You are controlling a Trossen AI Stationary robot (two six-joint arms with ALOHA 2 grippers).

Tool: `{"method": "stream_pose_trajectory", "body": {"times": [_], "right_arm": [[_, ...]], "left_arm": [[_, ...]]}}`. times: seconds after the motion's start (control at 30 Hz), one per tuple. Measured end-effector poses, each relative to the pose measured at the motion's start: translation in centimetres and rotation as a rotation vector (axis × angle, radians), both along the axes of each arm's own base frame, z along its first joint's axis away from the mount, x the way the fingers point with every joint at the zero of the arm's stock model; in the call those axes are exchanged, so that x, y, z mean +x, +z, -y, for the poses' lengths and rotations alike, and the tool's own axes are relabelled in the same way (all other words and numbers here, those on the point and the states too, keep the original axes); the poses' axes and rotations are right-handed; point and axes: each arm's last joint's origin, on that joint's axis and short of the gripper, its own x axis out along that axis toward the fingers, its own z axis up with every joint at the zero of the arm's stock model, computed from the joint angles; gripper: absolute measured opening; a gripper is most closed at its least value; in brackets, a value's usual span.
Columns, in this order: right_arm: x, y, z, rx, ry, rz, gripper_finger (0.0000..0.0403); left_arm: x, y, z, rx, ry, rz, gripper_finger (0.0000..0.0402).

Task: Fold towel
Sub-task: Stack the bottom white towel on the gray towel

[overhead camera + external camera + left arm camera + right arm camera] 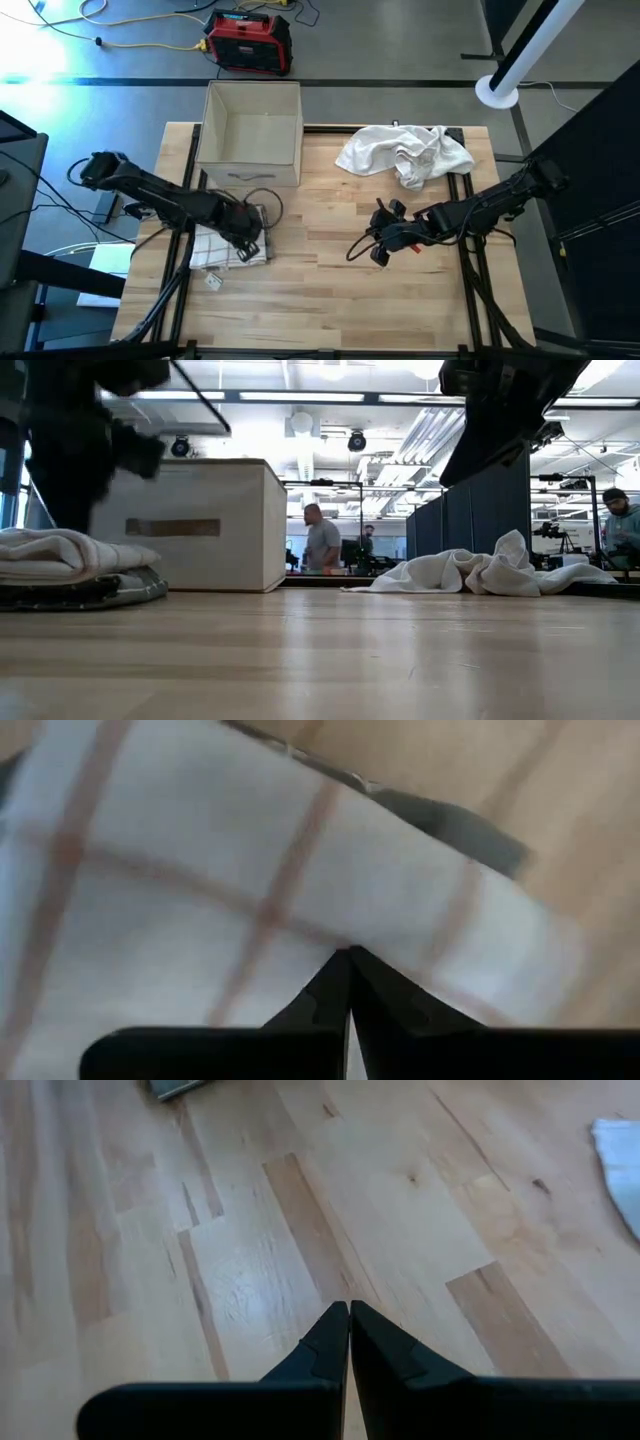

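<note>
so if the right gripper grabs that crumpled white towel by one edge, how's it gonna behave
Probably floppy: the crumpled white towel lies in soft, bunched folds, so a single pinch would likely lift one part while the rest drapes and trails. It looks light and should drag across the wooden table rather than roll or tip.

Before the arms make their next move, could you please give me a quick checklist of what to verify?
1. Folded towel lies flat on the table's left side: ok.
2. Left end effector shut, over the folded towel: ok.
3. Right end effector shut, above bare wood, holding nothing: ok.
4. Crumpled towel at the far right, untouched, still unfolded: not ok.
5. Box stands apart from both arms: ok.
6. Left fingers free of cloth: cannot tell.
</note>
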Motion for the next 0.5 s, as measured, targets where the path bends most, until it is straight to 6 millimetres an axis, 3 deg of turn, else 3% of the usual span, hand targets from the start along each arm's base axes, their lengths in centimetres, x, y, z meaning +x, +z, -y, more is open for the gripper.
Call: {"method": "stream_pose_trajectory", "body": {"times": [0.1,0.23,0.37,0.5], "right_arm": [[0.0,0.0,0.0,-0.007,-0.006,0.003,0.0000],[0.0,0.0,-0.1,0.033,0.004,-0.006,0.0000],[0.0,-0.1,-0.2,0.078,-0.004,-0.010,0.0000],[0.0,-0.1,-0.2,0.111,-0.011,-0.012,0.0000]], "left_arm": [[1.4,-2.0,-0.5,-0.007,-0.012,0.115,0.0000],[2.5,-1.8,-1.1,-0.016,-0.012,0.175,0.0000],[2.7,0.3,-1.7,0.011,-0.031,0.144,0.0000],[1.9,3.7,-2.4,0.088,-0.036,0.053,0.0000]]}}
